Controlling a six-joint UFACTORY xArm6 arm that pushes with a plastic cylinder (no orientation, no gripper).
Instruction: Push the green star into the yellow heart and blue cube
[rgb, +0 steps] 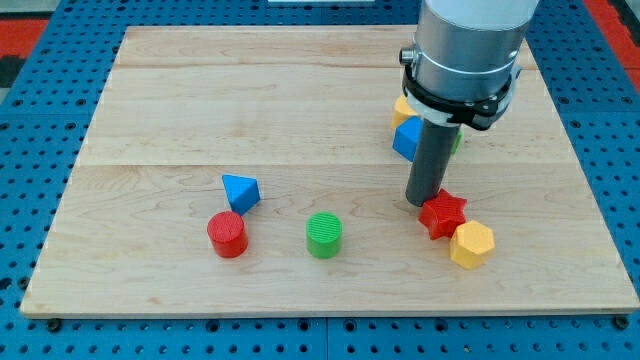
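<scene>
My tip (424, 203) rests on the board at the view's right, touching the upper left side of a red star (443, 214). The blue cube (406, 139) sits just above and left of the tip, partly behind the rod. The yellow heart (402, 108) lies above the cube, touching it and mostly hidden by the arm. Only a thin sliver of the green star (458, 141) shows, to the right of the rod under the arm's body.
A yellow hexagonal block (471, 244) lies below and right of the red star, touching it. A green cylinder (323, 235) is at the bottom centre. A red cylinder (228, 234) and a blue triangular block (240, 191) lie at the lower left. The board's right edge (590, 200) is near.
</scene>
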